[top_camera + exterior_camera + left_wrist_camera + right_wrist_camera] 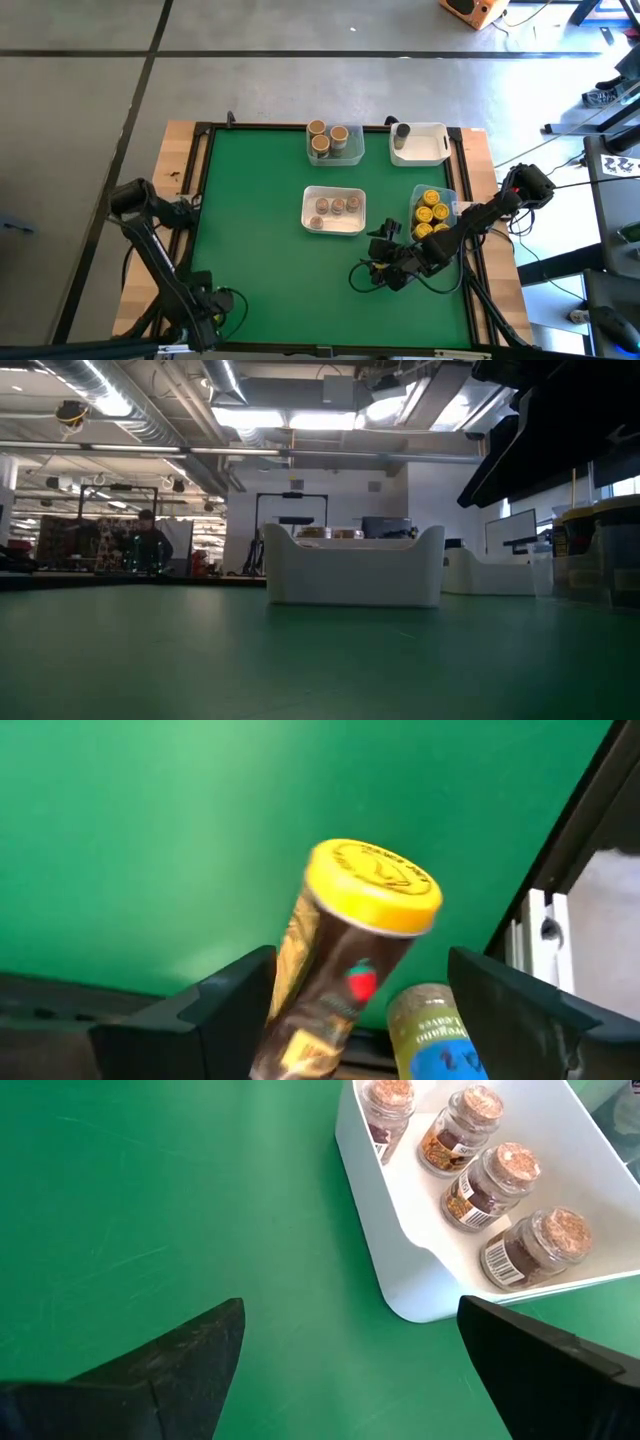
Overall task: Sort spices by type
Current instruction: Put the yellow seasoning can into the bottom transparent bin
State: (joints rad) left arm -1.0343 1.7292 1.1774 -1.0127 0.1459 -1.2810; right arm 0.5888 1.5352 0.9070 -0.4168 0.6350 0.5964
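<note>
Sorting looks mostly done, judging by how the spice jars lie. Just ahead of the right gripper (375,262), whose jaws stand apart and empty over the green tabletop (250,250), sits a white tray (334,227) with a row of cork-lidded jars (495,1185). Just beside those jaws, toward the tabletop's edge, a clear tray (449,194) holds the yellow-lidded jars (431,213). Farther beyond the jaws, along the far edge, another clear tray (354,152) holds three tan-lidded jars (320,142), and a second white tray (432,145) holds one grey-lidded jar (402,131).

One piece seems left: the left gripper (365,1010), moving at the near left corner well apart from every tray, has a yellow-lidded jar (345,945) tilted between its jaws, though I cannot tell whether they clamp it. A second small jar with a blue label (432,1032) shows just beside it. The tilted one likely belongs with the other yellow lids.

No loose jars show on the tabletop. It is green, framed in black on a wooden base. Around it is grey concrete floor; the low view shows a bright workshop with ceiling pipes, screens, and a person (148,545) far off.
</note>
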